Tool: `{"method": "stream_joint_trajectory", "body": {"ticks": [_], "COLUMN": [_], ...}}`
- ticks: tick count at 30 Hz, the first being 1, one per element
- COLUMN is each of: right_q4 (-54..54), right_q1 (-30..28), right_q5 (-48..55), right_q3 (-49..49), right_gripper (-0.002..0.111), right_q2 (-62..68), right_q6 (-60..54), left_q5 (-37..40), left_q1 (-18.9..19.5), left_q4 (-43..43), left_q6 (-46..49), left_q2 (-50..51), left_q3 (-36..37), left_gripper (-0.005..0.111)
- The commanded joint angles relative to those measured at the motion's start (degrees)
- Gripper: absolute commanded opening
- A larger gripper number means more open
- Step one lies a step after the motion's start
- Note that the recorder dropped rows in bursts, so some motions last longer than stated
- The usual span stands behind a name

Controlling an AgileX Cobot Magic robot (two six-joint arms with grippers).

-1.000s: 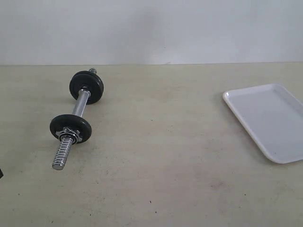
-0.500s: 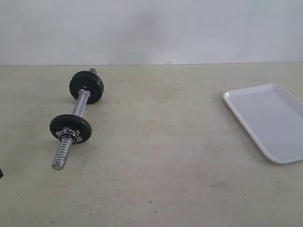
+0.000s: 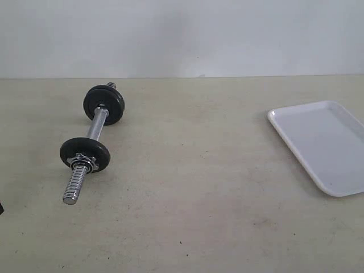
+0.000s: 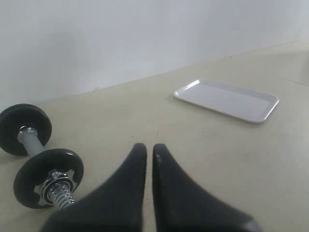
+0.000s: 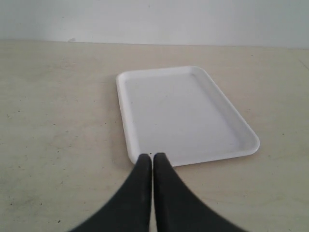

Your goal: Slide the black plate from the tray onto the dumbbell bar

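The dumbbell bar (image 3: 97, 128) lies on the table at the left, with its bare threaded end toward the front. Two black plates are on it: one at the far end (image 3: 104, 104) and one nearer (image 3: 85, 153), with a silver collar nut (image 3: 81, 160) against the nearer one. I cannot tell them apart. The white tray (image 3: 321, 142) at the right holds nothing. My left gripper (image 4: 149, 147) is shut and empty, held up well away from the nearer plate (image 4: 48, 176). My right gripper (image 5: 152, 157) is shut and empty held up short of the tray.
The beige table runs back to a white wall. The tray (image 4: 227, 99) reaches the right edge of the exterior view. A small dark shape (image 3: 1, 209) shows at that view's left edge.
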Motion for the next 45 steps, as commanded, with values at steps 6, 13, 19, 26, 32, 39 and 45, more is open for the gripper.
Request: {"method": "stream_joint_trajectory", "body": {"ticks": [6, 13, 19, 26, 32, 39, 45], "right_q4": [-0.31, -0.31, -0.31, -0.31, 0.03, 0.03, -0.01], "right_q1": [0.11, 0.11, -0.06, -0.06, -0.07, -0.07, -0.07], "right_q5": [-0.45, -0.45, -0.45, -0.45, -0.66, -0.66, -1.55], "right_q3": [0.0, 0.0, 0.0, 0.0, 0.0, 0.0, 0.0], "right_gripper": [0.0, 0.0, 0.0, 0.0, 0.0, 0.0, 0.0], "right_q2": [-0.24, -0.24, -0.24, -0.24, -0.24, -0.24, -0.24], "right_q6": [-0.26, -0.26, -0.26, -0.26, -0.15, -0.15, -0.15], "left_q5": [0.18, 0.18, 0.03, 0.03, 0.17, 0.17, 0.17], "left_q1": [-0.24, -0.24, -0.24, -0.24, -0.24, -0.24, -0.24], "left_q4": [0.23, 0.23, 0.23, 0.23, 0.23, 0.23, 0.23], "left_q6": [0.05, 0.05, 0.05, 0.05, 0.05, 0.05, 0.05], "left_q2": [-0.09, -0.09, -0.09, -0.09, -0.09, -0.09, -0.09], "left_q3": [0.27, 0.27, 0.27, 0.27, 0.27, 0.27, 0.27], "left_gripper": [0.004, 0.004, 0.004, 0.004, 0.004, 0.004, 0.004]}}
